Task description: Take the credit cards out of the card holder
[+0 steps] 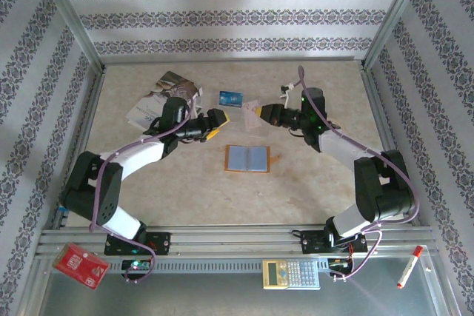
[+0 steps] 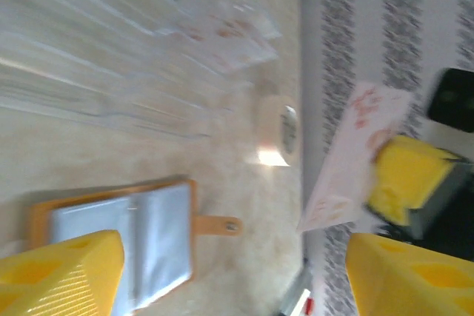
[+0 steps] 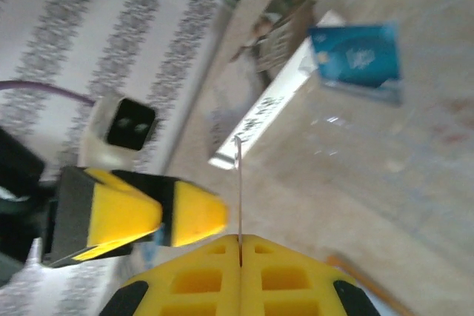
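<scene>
The orange card holder (image 1: 247, 159) lies open on the table, its blue-grey pockets up; the left wrist view has it at the lower left (image 2: 118, 231). A blue credit card (image 1: 231, 98) lies flat behind it (image 3: 355, 53). My right gripper (image 1: 257, 115) is shut on a pale grey-white card, held edge-on above the table (image 3: 238, 183), and its face is visible from the left wrist (image 2: 348, 160). My left gripper (image 1: 215, 120) hovers open just left of that card, with nothing between its fingers (image 2: 59, 271). The red card is out of view.
A white glossy booklet (image 1: 159, 94) and a long white box (image 3: 274, 101) lie at the back left. On the near rail sit a red patterned packet (image 1: 81, 266), a calculator (image 1: 290, 273) and a marker (image 1: 409, 266). Patterned walls enclose the table.
</scene>
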Controlling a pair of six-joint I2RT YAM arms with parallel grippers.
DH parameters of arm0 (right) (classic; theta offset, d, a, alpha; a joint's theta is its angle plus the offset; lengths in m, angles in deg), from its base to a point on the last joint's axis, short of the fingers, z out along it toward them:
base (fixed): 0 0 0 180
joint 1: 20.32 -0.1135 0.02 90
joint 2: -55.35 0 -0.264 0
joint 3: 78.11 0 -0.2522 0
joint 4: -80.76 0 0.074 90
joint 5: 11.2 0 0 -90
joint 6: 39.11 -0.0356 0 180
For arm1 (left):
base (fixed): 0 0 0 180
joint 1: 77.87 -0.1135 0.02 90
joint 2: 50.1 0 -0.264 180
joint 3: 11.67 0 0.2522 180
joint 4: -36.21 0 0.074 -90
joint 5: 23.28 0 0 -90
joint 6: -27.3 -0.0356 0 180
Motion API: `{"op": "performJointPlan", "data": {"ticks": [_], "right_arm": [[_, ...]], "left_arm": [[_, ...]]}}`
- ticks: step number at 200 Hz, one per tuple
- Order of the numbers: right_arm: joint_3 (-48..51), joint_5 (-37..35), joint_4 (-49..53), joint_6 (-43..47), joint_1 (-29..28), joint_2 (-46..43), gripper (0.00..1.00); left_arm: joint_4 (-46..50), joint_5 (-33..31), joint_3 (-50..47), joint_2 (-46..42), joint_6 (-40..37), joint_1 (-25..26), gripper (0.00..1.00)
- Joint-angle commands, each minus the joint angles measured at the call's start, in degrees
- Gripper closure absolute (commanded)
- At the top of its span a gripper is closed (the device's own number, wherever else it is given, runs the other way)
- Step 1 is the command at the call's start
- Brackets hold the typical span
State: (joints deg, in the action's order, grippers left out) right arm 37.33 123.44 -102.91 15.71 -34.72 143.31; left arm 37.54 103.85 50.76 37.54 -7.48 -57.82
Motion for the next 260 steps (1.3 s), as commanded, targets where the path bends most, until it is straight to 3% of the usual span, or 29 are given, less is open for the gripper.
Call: {"op": "performJointPlan", "data": {"ticks": [1, 24, 53, 68, 131, 189, 260], "right_arm": [[-7.02, -10.43, 22.27, 23.35, -0.28, -0.28, 1.00], [-14.27, -17.06, 32.36, 33.37, -0.63, 1.12, 1.00], [-20.82, -20.04, 39.86, 45.63, -1.84, 2.41, 1.00], [-22.52, -21.22, 42.43, 54.70, -3.40, 2.82, 1.00], [-34.41, -29.26, 53.35, 75.05, -5.68, 10.35, 1.00], [-42.46, -28.49, 57.59, 84.61, -6.18, 17.70, 1.00], [-47.57, -29.88, 58.47, 89.02, -6.83, 23.84, 1.00]], "left_arm": [[20.13, -9.91, 2.90, -2.17, -14.24, -0.90, 0.18], [26.76, -14.15, 5.04, -2.86, -18.51, -1.07, 0.16], [30.29, -16.41, 7.37, -3.08, -21.12, -1.25, 0.10], [31.51, -17.28, 8.38, -3.00, -22.14, -1.36, 0.00], [33.43, -17.77, 8.99, -3.85, -22.90, -1.86, 0.00], [32.19, -15.93, 8.13, -3.60, -20.80, -2.10, 0.00], [31.46, -14.76, 7.60, -3.22, -19.92, -2.13, 0.00]]}}
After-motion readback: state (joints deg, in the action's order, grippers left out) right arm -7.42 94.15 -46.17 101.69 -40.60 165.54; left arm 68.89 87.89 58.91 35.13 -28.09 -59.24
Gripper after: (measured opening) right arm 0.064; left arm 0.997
